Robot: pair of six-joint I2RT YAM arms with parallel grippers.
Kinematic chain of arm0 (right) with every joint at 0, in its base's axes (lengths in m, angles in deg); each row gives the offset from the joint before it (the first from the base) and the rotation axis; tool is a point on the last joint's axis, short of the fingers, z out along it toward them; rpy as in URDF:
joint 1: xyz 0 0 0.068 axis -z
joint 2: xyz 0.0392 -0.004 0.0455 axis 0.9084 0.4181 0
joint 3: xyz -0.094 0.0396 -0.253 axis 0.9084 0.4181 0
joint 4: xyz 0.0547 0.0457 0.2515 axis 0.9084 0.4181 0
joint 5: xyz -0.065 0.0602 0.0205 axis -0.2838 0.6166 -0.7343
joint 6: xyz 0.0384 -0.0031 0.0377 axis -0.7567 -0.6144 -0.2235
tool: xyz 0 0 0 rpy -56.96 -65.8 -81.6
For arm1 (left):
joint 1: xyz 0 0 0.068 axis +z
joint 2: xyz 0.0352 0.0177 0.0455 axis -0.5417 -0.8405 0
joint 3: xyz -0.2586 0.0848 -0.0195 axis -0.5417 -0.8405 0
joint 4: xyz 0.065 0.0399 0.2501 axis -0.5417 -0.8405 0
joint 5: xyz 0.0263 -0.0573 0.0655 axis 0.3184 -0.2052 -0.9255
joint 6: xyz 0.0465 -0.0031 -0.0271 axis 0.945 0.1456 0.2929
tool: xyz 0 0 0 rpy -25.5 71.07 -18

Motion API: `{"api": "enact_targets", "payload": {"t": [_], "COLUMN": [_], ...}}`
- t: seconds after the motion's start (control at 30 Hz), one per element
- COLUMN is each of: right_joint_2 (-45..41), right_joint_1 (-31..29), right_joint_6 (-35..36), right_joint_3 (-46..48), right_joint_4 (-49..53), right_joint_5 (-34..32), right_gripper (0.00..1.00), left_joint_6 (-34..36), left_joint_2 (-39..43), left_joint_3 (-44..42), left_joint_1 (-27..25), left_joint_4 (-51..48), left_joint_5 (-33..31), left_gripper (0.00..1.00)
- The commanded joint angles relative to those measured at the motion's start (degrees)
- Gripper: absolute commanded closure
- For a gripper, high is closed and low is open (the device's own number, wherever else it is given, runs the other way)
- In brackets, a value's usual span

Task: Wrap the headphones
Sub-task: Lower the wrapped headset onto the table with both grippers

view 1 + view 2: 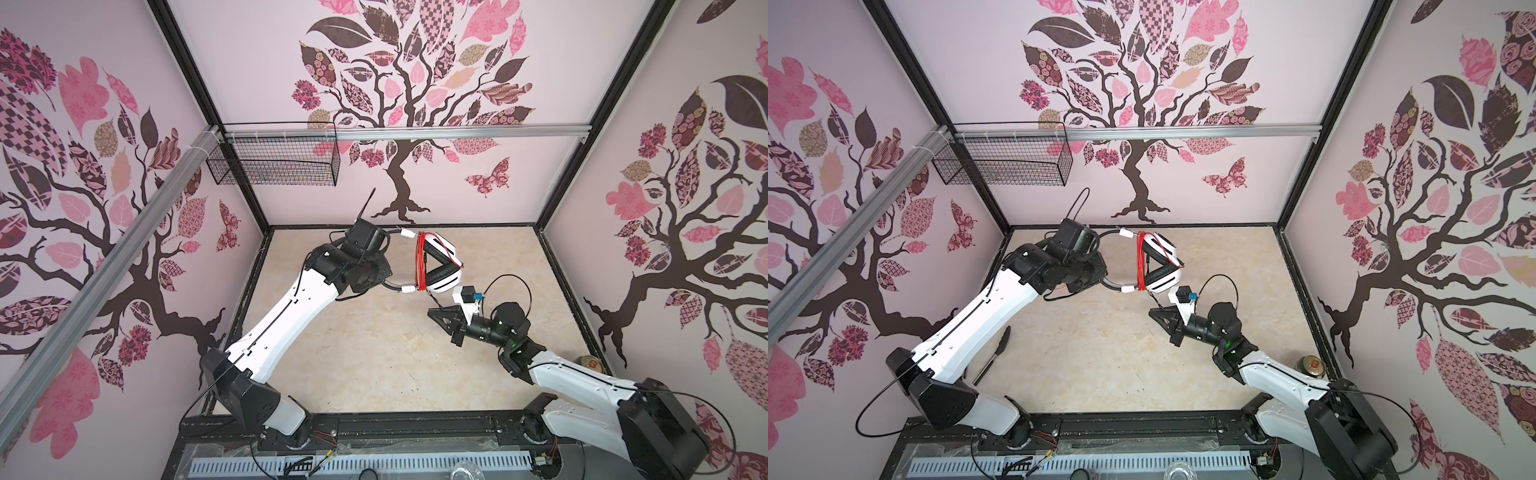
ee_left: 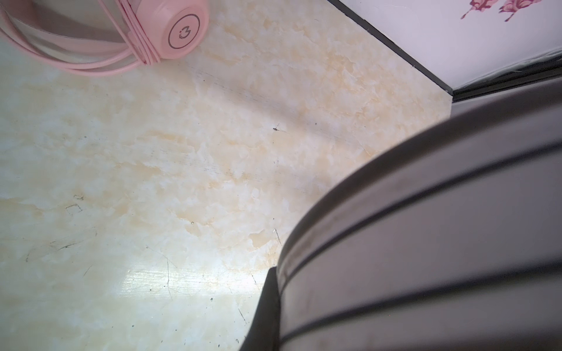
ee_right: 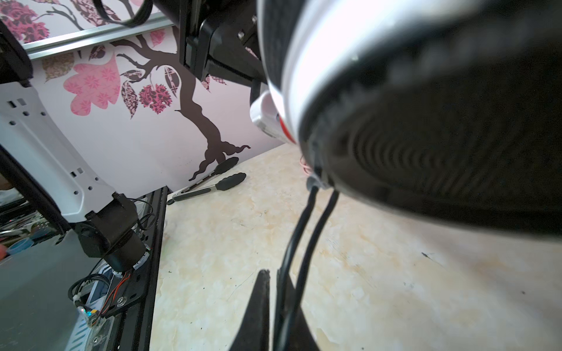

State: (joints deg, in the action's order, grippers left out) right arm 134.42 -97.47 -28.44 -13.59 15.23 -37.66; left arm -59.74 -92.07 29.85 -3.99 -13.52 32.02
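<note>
**White headset aloft, pink one on the tabletop**

We find the left gripper (image 1: 380, 266) closed on the headband (image 2: 425, 237) of a white headset (image 1: 444, 284) with black ear pads, holding it above the cream marbled tabletop (image 1: 374, 353). Its orange-red cable (image 1: 420, 262) is wound across the headband's two ends. The right gripper (image 3: 272, 273), just below the lower ear cup (image 3: 425, 121), has its fingers together. Two thin black cords (image 3: 304, 228) run down to them; whether pinched, we cannot tell. An all-pink headset (image 2: 182, 30) lies on the tabletop, its pink cable (image 2: 91, 65) looped round it.
</note>
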Motion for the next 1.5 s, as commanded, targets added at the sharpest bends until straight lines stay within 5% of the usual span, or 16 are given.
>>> {"api": "enact_targets", "payload": {"t": [0.0, 0.43, 0.67, 1.1, 1.17, 1.3, 1.43, 1.47], "right_joint_2": [-2.0, 10.8, 13.5, 18.2, 18.3, 15.8, 11.4, 10.3], "right_joint_1": [-0.3, -0.3, -0.3, -0.3, -0.3, -0.3, 0.0, 0.6], "right_joint_6": [-0.2, -3.5, -3.0, -1.8, -1.9, -1.7, -1.0, -0.9], "right_joint_3": [-3.4, -7.9, -10.8, -15.2, -15.8, -16.2, -17.2, -17.8], "right_joint_4": [15.0, 27.2, 31.5, 33.3, 33.7, 34.7, 37.3, 38.3], "right_joint_5": [-5.3, -14.2, -19.9, -20.8, -21.1, -22.1, -25.4, -25.8], "right_gripper": [1.0, 0.97, 0.92, 0.79, 0.79, 0.79, 0.68, 0.66], "left_joint_6": [-2.9, -4.8, -2.1, 3.1, 3.7, 5.0, 6.8, 7.4], "left_joint_2": [-3.5, -22.9, -28.2, -33.1, -33.3, -32.5, -30.1, -29.5], "left_joint_3": [-2.0, -1.3, -0.9, -0.6, -0.2, -0.3, -1.2, -1.1], "left_joint_1": [-1.0, -1.5, -1.1, 2.4, 3.0, 3.8, 4.5, 4.6], "left_joint_4": [9.0, 7.0, 6.9, 11.5, 11.7, 11.6, 12.9, 12.8], "left_joint_5": [-7.2, -8.9, -3.7, 6.6, 6.6, 6.7, 7.3, 7.4], "left_gripper": [1.0, 1.0, 1.0, 1.0, 0.91, 0.53, 0.08, 0.03]}}
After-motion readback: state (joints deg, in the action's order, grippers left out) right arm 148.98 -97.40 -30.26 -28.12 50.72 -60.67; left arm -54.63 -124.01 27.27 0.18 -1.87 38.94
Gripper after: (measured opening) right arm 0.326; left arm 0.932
